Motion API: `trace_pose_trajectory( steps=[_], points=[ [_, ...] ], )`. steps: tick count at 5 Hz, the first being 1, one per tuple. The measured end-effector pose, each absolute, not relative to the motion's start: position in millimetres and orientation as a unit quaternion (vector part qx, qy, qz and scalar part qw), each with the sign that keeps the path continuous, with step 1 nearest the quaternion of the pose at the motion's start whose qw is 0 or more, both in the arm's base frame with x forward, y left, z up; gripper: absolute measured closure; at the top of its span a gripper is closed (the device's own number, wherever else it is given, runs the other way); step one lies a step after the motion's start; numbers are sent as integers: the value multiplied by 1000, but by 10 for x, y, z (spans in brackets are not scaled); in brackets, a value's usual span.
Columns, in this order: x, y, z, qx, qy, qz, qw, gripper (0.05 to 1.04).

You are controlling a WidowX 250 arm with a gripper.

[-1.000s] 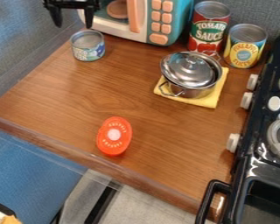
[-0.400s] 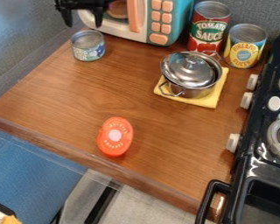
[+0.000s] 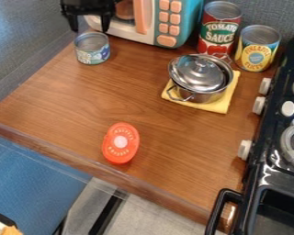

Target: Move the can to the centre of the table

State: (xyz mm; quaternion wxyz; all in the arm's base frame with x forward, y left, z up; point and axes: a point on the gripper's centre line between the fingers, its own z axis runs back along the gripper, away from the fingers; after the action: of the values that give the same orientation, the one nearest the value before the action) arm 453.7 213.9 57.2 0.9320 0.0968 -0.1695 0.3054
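On the brown counter (image 3: 70,101), largest to smallest: one toy microwave (image 3: 185,20), standing at the back beside the black hand (image 3: 90,28); one lidded pot (image 3: 198,75), resting on one yellow cloth (image 3: 220,104); three cans, comprising one tall red-labelled (image 3: 220,30), one yellow-labelled (image 3: 257,51) and one small can (image 3: 92,49); one orange-red oval item (image 3: 121,153). The hand is hanging with fingers spread wide; the small can is sitting at the counter's back left, just below them in the view.

Gripper (image 3: 89,30) hanging open right by the little can (image 3: 92,48)
Can's upright at the table's (image 3: 57,96) far left, near a toy microwave (image 3: 147,39); shiny lidded pot (image 3: 201,78) on a yellow cloth (image 3: 216,107), two bigger cans (image 3: 218,32) behind it, black stove (image 3: 266,167) off right, and some red-orange oval thing (image 3: 120,143) near the front edge.
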Motion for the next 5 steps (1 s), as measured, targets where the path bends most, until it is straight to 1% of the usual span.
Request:
trace_pose_trajectory(
  steps=[1,2,3,5],
  points=[
    [4539,2076,540,82,-165,307,934,83],
    [4492,1891,380,68,-140,289,944,83],
    [4391,1612,331,46,-125,270,954,83],
    [4164,1099,391,8,-120,228,966,83]
  ],
)
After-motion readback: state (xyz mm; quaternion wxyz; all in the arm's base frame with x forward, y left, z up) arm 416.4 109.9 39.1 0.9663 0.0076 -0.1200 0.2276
